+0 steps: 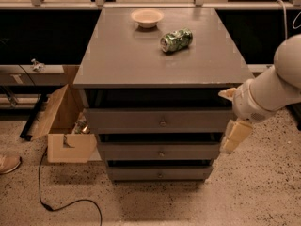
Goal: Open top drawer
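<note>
The top drawer [141, 118] is the widest of three grey drawer fronts in the grey cabinet, with a small round metal knob [163, 123] at its middle. Its front sits closed under the cabinet top. My gripper [231, 116] is at the cabinet's right front corner, level with the top drawer and well right of the knob. Its two cream fingers stand apart, one [227, 93] by the top's corner and one [235, 136] beside the middle drawer. It is open and empty.
Two narrower drawer fronts [160, 152] sit below. On the cabinet top [117, 55] are a beige bowl [147, 18] and a green can [176, 40] on its side. An open cardboard box [66, 126], a black cable [61, 204] and a shoe [7, 164] lie on the floor at left.
</note>
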